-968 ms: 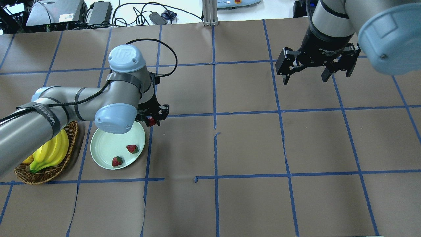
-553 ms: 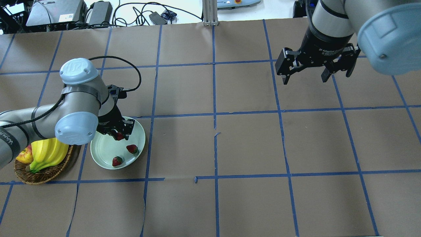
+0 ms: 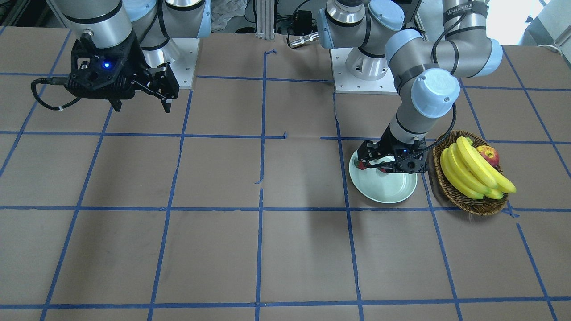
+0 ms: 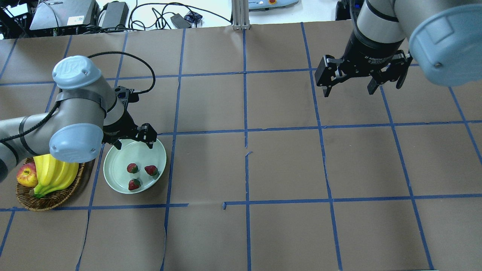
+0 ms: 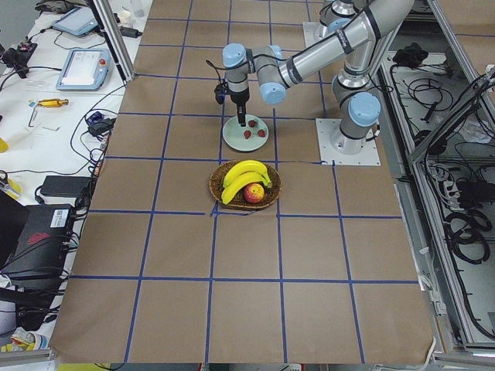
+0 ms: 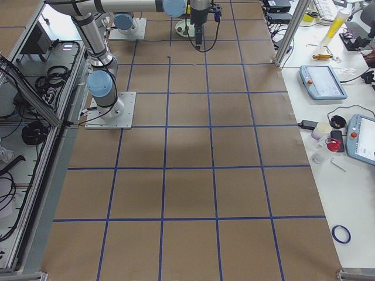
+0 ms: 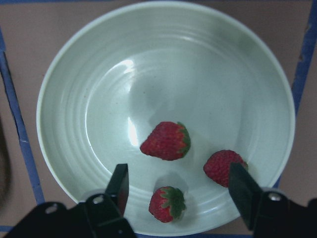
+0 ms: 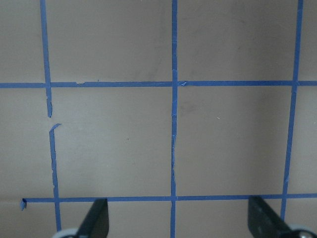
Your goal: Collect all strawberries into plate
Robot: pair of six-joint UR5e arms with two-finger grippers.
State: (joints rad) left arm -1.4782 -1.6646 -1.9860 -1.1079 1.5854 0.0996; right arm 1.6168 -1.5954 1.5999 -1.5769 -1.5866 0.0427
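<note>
Jaws on the left gripper stand wide apart and empty in the left wrist view, with all three strawberries lying on the plate beneath. In the overhead view the right gripper hangs spread and empty at far right, well apart from the plate. Collection appears finished; the next move calls only for raising the left gripper clear.
</note>
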